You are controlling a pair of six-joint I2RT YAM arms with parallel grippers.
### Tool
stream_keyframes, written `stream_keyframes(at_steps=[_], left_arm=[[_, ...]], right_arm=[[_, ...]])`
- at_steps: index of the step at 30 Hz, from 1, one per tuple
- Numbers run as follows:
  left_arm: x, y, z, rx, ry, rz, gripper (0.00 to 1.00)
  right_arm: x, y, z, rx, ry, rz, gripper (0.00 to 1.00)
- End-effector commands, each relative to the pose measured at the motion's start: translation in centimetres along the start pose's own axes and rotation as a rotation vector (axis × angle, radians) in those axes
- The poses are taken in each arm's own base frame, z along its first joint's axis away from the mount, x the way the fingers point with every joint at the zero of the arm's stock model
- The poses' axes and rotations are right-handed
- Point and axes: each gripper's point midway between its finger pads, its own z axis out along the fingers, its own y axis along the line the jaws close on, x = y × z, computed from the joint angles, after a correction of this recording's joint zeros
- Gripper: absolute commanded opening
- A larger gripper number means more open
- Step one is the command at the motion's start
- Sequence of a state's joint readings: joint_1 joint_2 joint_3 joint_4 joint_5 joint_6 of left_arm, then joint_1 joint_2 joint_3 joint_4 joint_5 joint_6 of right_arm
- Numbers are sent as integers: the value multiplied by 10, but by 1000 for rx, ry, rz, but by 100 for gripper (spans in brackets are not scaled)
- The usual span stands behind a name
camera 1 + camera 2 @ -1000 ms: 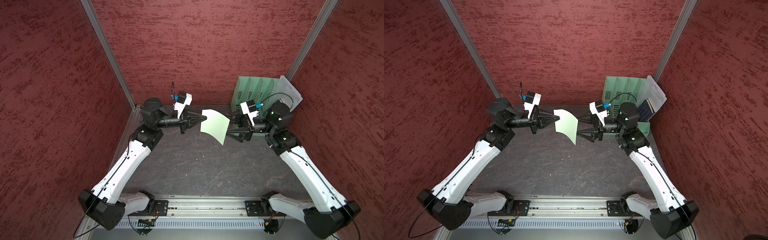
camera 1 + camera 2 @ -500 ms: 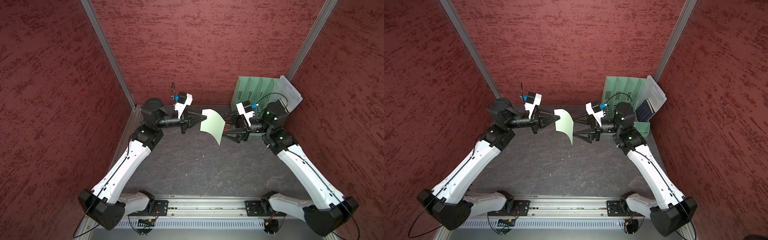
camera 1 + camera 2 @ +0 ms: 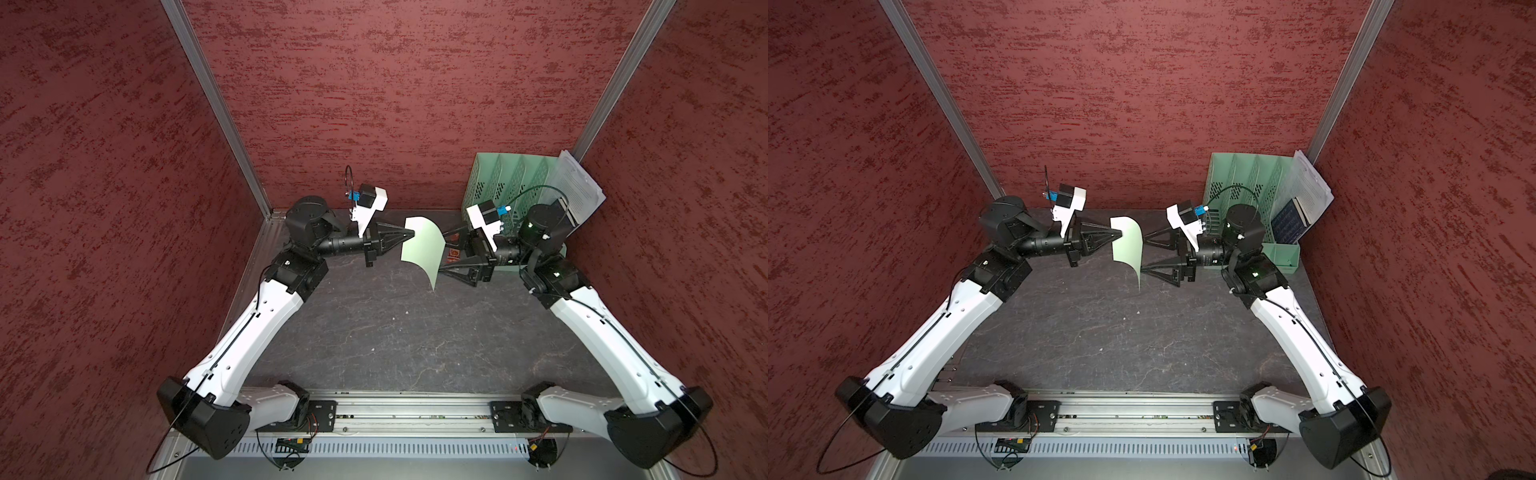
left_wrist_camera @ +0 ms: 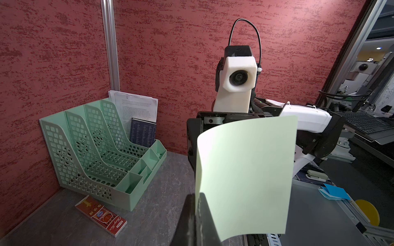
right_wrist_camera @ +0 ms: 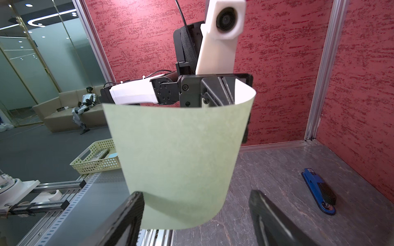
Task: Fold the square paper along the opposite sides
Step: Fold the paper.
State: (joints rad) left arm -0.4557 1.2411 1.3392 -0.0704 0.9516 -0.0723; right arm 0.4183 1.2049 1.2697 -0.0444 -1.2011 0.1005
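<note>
Pale green square paper (image 3: pixel 422 249): held in the air above the grey table (image 3: pixel 395 340), between the two arms, bowed into a curve; no crease is seen.
Left gripper (image 3: pixel 410 235): pressed together on one edge of the sheet, near its middle; the whole sheet is carried by this pinch.
Right gripper (image 3: pixel 444 254): spread wide, just beside the bowed sheet on the side away from the pinch; no contact can be made out.
Risk of a missed grab: the free side hangs curled, so the jaws could be closed on a buckled part and the sheet crumpled.
Risk of skew: if the free side is caught off-centre, the sides would not be matched and a slanted fold would be made.
Risk of slip: the sheet could be pulled out by a tug against the single pinch.
Green file rack (image 4: pixel 70 136): white printed sheets (image 4: pixel 136 104) and a dark blue booklet (image 4: pixel 142 132) are stood in its end slot; the other slots look empty.
Yellow basket (image 5: pixel 96 161): seen off the table; its contents cannot be made out.
</note>
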Motion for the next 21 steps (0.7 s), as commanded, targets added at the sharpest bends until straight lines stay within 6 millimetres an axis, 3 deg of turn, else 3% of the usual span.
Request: stream_keyframes(at_steps=[1,21], left_arm=[[0,3,2,-21,7,13,0],[-3,-2,6,-14,3,28,0]], right_arm=[[-17,4,3,-5,-26,-41,83],[-6,-9,16,-9,-18,-2,84]])
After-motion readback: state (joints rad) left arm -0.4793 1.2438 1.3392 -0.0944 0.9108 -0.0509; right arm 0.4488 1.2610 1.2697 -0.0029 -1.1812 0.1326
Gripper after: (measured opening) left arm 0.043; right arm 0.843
